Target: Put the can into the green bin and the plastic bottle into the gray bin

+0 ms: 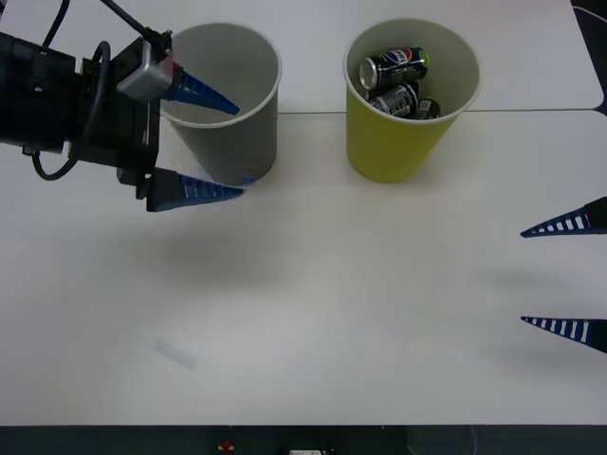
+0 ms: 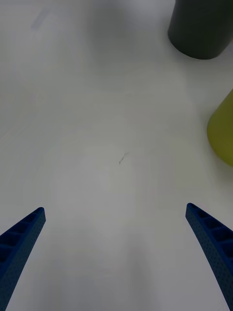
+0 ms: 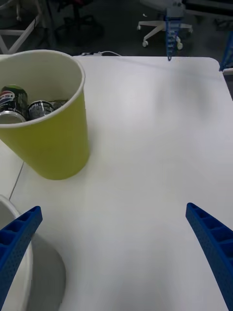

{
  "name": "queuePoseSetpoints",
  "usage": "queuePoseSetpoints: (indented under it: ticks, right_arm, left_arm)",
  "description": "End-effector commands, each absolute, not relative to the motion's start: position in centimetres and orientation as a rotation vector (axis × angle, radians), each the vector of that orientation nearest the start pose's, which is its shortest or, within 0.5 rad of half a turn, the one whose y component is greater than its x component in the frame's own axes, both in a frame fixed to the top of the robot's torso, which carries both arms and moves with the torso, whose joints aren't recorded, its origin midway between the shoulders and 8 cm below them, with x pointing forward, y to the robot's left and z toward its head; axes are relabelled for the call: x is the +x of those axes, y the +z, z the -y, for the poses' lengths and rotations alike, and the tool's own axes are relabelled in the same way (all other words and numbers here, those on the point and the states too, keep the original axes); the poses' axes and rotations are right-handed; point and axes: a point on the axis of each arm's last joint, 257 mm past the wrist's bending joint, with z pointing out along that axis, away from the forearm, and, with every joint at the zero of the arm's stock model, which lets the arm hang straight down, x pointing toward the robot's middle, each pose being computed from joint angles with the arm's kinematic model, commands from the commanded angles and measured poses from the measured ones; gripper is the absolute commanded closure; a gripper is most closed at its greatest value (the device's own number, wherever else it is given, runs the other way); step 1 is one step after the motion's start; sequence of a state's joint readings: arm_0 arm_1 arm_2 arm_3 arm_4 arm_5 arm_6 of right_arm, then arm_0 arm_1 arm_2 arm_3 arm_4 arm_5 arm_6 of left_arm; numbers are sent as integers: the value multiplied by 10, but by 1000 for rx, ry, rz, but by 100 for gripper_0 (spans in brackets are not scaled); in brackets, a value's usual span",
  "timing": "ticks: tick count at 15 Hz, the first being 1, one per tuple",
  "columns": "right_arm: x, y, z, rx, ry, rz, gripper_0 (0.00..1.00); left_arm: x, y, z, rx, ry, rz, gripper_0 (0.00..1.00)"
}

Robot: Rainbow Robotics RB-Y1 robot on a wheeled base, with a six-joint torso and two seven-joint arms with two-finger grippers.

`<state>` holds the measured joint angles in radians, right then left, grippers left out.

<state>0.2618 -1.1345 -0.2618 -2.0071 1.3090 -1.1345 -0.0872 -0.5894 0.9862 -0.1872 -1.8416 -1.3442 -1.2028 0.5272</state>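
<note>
The can (image 1: 394,64), dark blue with a round red-white-blue logo, lies inside the green bin (image 1: 379,152) on top of other dark cans (image 1: 398,98). It also appears in the left wrist view as the can (image 3: 12,97) in the green bin (image 3: 53,146). My left gripper (image 1: 226,147) is open and empty, one finger over the mouth of the gray bin (image 1: 237,76) and the other in front of its wall. Near the table's right edge my right gripper (image 1: 524,277) stands open and empty. The plastic bottle is out of view.
The two bins stand side by side at the back of the white table (image 1: 313,313), which runs bare between the arms. A seam (image 1: 531,110) divides it from a second table behind. The right wrist view looks past the gray bin (image 2: 201,29) and green bin (image 2: 224,131).
</note>
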Motion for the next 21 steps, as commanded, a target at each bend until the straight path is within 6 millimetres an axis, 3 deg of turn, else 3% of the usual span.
queuePoseSetpoints:
  ticks: [1, 6, 12, 18, 21]
  right_arm:
    - [341, -167, 286, -1634, 209, -1596, 0]
    - [341, -167, 286, -1634, 209, -1596, 0]
    - [341, -167, 286, -1634, 209, -1596, 0]
    - [341, -167, 286, -1634, 209, -1596, 0]
    - [341, -167, 286, -1634, 209, -1596, 0]
  left_arm:
    - [409, -72, -144, 1628, -458, -1434, 0]
    - [387, -111, -201, 1688, -380, -1483, 0]
    - [365, -144, -252, 1736, -311, -1529, 0]
    - [350, -158, -283, 1739, -281, -1588, 0]
    - [346, -161, -287, 1733, -286, -1597, 0]
